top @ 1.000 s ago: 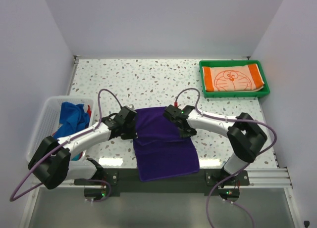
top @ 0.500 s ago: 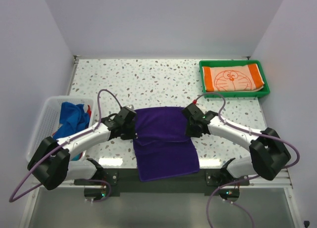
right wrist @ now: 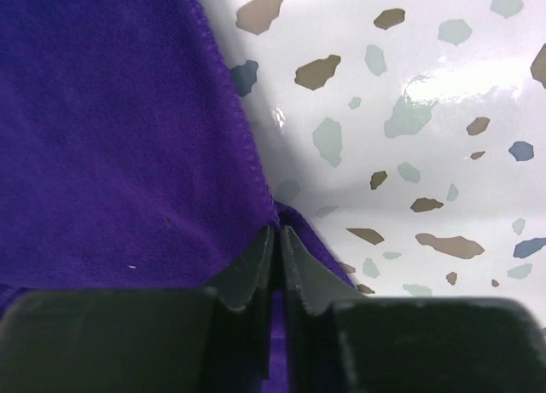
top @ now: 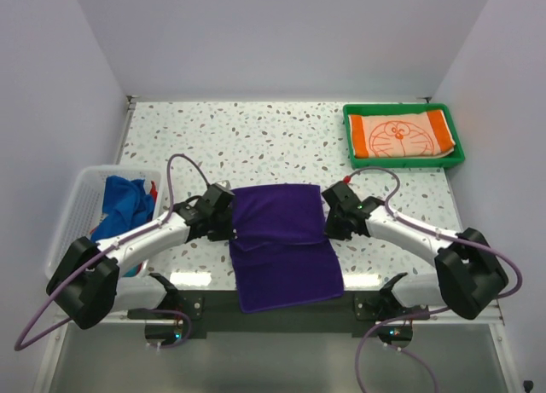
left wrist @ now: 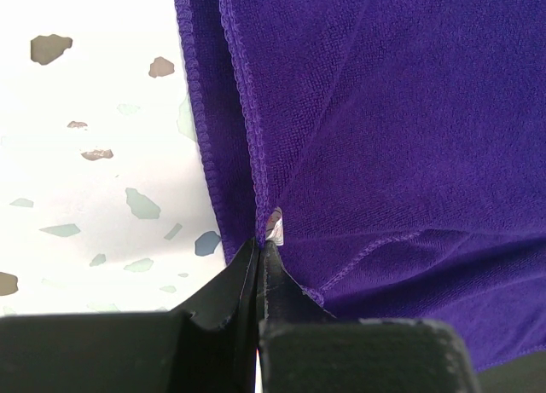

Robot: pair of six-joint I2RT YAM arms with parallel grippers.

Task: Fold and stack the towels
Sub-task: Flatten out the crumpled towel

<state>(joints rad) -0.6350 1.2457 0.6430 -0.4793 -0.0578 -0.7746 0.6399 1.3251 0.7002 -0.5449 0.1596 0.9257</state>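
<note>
A dark purple towel (top: 281,239) lies on the speckled table between the two arms, its far part folded over and its near end hanging toward the table's front edge. My left gripper (top: 232,225) is shut on the towel's left edge; in the left wrist view the jaws (left wrist: 260,244) pinch the hem beside a small white label. At the right edge, my right gripper (top: 328,221) is shut on the towel, with purple cloth (right wrist: 111,137) caught between its nearly touching fingers (right wrist: 278,231). An orange-and-white cat-face towel (top: 401,135) lies folded in the tray.
The green tray (top: 401,108) sits at the back right. At the left stands a white mesh basket (top: 81,205) holding a bright blue towel (top: 124,204) and a bit of red cloth (top: 153,188). Both arms' cables arch over the table.
My right arm has turned its gripper at the towel's right edge, and its jaws have closed on the hem. The left gripper has stayed put.
</note>
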